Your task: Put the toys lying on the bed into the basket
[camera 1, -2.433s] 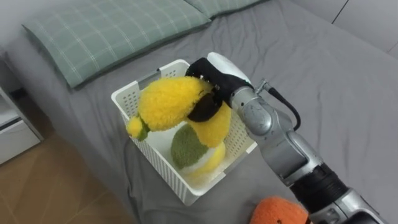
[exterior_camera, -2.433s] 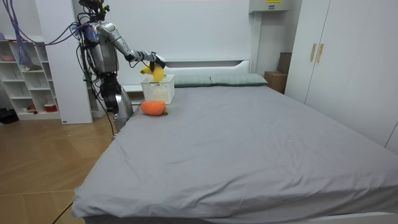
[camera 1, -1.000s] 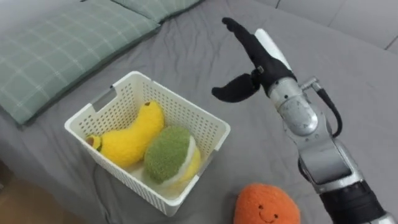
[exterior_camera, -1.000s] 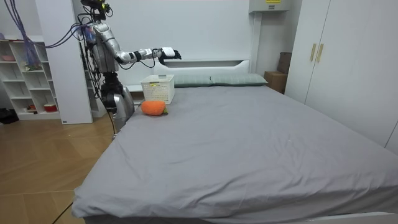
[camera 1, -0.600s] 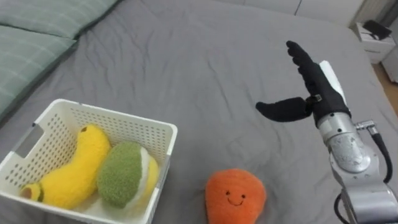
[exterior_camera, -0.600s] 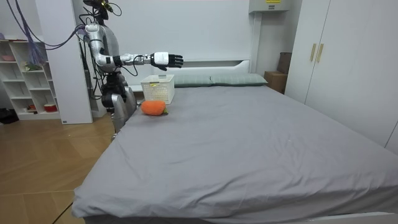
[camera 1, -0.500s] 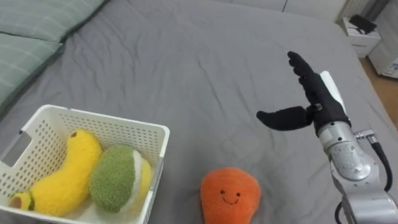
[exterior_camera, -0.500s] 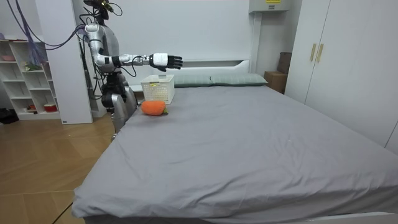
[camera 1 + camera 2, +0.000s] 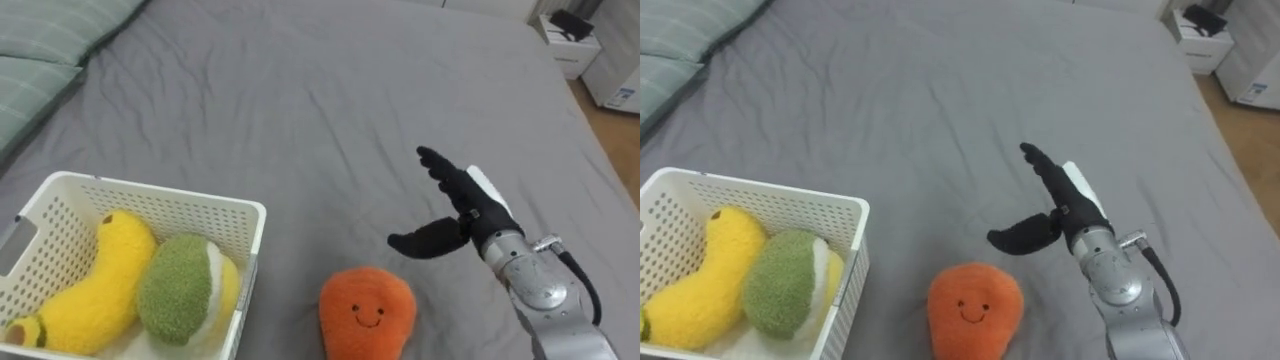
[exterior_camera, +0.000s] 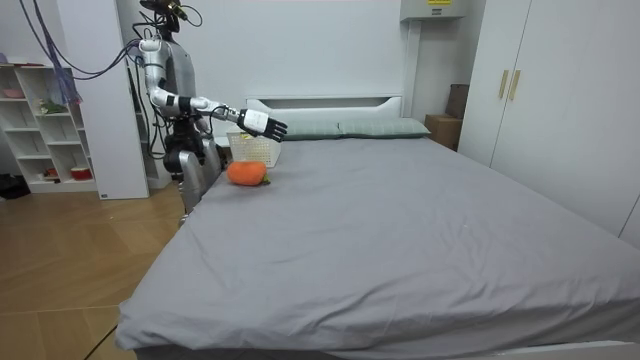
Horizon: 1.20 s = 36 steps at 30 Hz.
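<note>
An orange plush toy with a smiling face [image 9: 366, 311] [image 9: 973, 307] [image 10: 246, 173] lies on the grey bed [image 9: 300, 110]. To its left stands a white slatted basket [image 9: 215, 212] [image 9: 825, 206] [image 10: 253, 147] holding a yellow banana plush [image 9: 90, 278] and a green and yellow plush [image 9: 178, 290]. My right hand [image 9: 460, 212] [image 9: 1058, 208] [image 10: 262, 123] hovers above the sheet, right of and a little beyond the orange toy. Its fingers are straight and spread, the thumb points left, and it holds nothing.
A green checked pillow [image 9: 45, 40] lies at the bed's head on the left. A white bedside table [image 9: 565, 30] stands past the far edge. In the room view I stand at the bed's corner beside white shelves [image 10: 45, 125]; wardrobes [image 10: 560, 95] line the right.
My right hand has swung away from the basket, where the banana plush now lies, and moved beside the orange toy. The head camera has turned right.
</note>
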Motion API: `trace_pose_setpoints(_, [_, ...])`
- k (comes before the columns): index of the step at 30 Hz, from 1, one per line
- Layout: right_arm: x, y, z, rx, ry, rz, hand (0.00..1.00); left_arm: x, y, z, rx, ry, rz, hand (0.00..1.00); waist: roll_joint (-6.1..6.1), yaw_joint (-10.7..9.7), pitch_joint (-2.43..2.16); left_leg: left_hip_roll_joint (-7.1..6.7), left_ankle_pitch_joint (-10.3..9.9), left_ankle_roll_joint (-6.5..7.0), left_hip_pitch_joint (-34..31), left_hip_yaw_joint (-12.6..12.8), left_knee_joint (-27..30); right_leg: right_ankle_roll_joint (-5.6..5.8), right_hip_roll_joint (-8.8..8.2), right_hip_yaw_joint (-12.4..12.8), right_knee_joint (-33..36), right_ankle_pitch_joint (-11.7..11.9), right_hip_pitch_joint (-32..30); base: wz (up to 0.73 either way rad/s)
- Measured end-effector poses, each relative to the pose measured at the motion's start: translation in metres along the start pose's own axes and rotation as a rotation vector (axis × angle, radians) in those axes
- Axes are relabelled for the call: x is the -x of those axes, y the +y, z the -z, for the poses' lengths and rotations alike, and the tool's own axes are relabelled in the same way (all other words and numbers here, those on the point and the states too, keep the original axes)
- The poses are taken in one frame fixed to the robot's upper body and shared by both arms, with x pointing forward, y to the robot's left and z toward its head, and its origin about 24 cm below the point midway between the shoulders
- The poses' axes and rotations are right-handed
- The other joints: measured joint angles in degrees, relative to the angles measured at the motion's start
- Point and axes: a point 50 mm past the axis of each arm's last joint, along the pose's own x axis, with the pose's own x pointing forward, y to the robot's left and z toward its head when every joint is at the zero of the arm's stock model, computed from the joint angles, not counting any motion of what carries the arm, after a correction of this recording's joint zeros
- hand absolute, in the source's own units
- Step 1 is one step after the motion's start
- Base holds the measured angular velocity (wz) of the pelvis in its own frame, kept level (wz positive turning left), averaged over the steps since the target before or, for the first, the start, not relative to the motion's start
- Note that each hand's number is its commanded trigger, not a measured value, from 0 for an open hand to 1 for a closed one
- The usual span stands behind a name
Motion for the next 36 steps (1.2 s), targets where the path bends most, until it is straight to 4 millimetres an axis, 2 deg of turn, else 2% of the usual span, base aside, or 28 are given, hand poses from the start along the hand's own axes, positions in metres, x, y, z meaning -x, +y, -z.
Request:
trace_pose_setpoints(3, [0.000, 0.015, 0.009, 0.034, 0.040, -0.083, 0.00, 0.000, 0.001, 0.005, 0.005, 0.016, -0.002, 0.00, -0.30, 0.61, -0.13, -0.02, 0.02, -0.01, -0.92, -0.01, 0.07, -0.02, 0.06, 0.00, 0.06, 0.01, -0.92, -0.03])
trace_pose_setpoints(7, [0.004, 0.036, 0.021, 0.072, 0.091, -0.188, 0.00, 0.000, 0.002, 0.005, -0.009, 0.015, -0.006, 0.00, -1.57, 1.47, -0.03, 0.04, -0.01, -0.06, -1.21, -0.12, 0.04, -0.04, 0.14, -0.14, -0.13, 0.02, -1.13, 0.00])
trace_pose_setpoints(11, [0.004, 0.049, 0.029, 0.128, 0.136, -0.278, 0.00, 0.000, 0.002, 0.004, -0.013, 0.015, -0.006, 0.00, -2.10, 2.79, -0.30, -0.02, 0.00, -0.04, -2.22, -0.24, 0.06, 0.00, 0.09, -0.23, -0.18, 0.05, -1.83, 0.00])
trace_pose_setpoints(14, [0.005, 0.051, 0.031, 0.152, 0.161, -0.319, 0.00, 0.000, 0.002, 0.002, -0.013, 0.010, -0.004, 0.00, -2.09, 4.52, -0.31, 0.00, 0.01, -0.04, -3.31, -0.25, 0.19, -0.06, 0.09, -0.30, -0.10, 0.09, -3.06, 0.00])
trace_pose_setpoints(16, [0.004, 0.052, 0.033, 0.163, 0.173, -0.336, 0.00, 0.000, 0.003, 0.004, -0.015, 0.018, -0.004, 0.00, -1.87, 5.04, -0.15, 0.02, 0.01, -0.04, -3.92, -0.34, 0.20, -0.07, 0.08, -0.48, -0.14, 0.10, -3.45, 0.03])
trace_pose_setpoints(18, [0.001, 0.055, 0.037, 0.173, 0.202, -0.359, 0.00, 0.000, 0.005, 0.003, -0.018, 0.019, -0.002, 0.00, -2.02, 5.14, -0.25, 0.01, 0.02, -0.04, -4.44, -0.85, 0.28, -0.07, 0.04, -1.07, -0.21, 0.10, -3.81, 0.15])
trace_pose_setpoints(24, [-0.012, 0.052, 0.042, 0.242, 0.257, -0.379, 0.00, -0.002, 0.008, -0.006, -0.027, 0.017, -0.009, 0.00, -2.35, 6.24, 0.23, -0.08, 0.02, -0.06, -7.96, -2.30, 1.49, -0.08, -0.14, -2.51, -0.33, 0.10, -6.02, 0.14])
trace_pose_setpoints(27, [-0.016, 0.055, 0.042, 0.256, 0.266, -0.391, 0.00, -0.003, 0.006, -0.014, -0.025, -0.001, -0.006, 0.00, -3.20, 6.37, 0.55, -0.13, 0.02, -0.10, -8.87, -3.25, 1.87, -0.08, -0.11, -3.23, -1.02, 0.10, -6.08, 0.17])
trace_pose_setpoints(32, [-0.018, 0.062, 0.044, 0.299, 0.277, -0.402, 0.00, -0.003, -0.001, -0.025, -0.024, -0.024, 0.011, 0.00, -4.16, 6.94, 0.52, -0.12, 0.00, -0.11, -9.59, -3.30, 1.88, -0.08, -0.10, -3.26, -1.07, 0.10, -6.71, 0.00])
trace_pose_setpoints(33, [-0.018, 0.063, 0.044, 0.302, 0.277, -0.401, 0.01, -0.003, -0.002, -0.026, -0.024, -0.028, 0.012, 0.00, -4.17, 6.99, 0.52, -0.12, 0.00, -0.11, -9.64, -3.30, 1.89, -0.08, -0.09, -3.30, -1.07, 0.10, -6.75, 0.00])
trace_pose_setpoints(35, [-0.018, 0.063, 0.044, 0.311, 0.276, -0.399, 0.11, -0.003, -0.004, -0.029, -0.024, -0.035, 0.013, 0.00, -4.18, 7.04, 0.51, -0.13, 0.00, -0.11, -9.64, -3.30, 1.89, -0.08, -0.08, -3.59, -1.06, 0.10, -6.74, 0.00])
trace_pose_setpoints(36, [-0.018, 0.063, 0.044, 0.311, 0.276, -0.398, 0.24, -0.003, -0.004, -0.029, -0.023, -0.036, 0.012, 0.00, -4.18, 7.06, 0.51, -0.12, 0.00, -0.11, -9.64, -3.30, 1.89, -0.08, -0.08, -3.63, -1.05, 0.10, -6.74, 0.00])
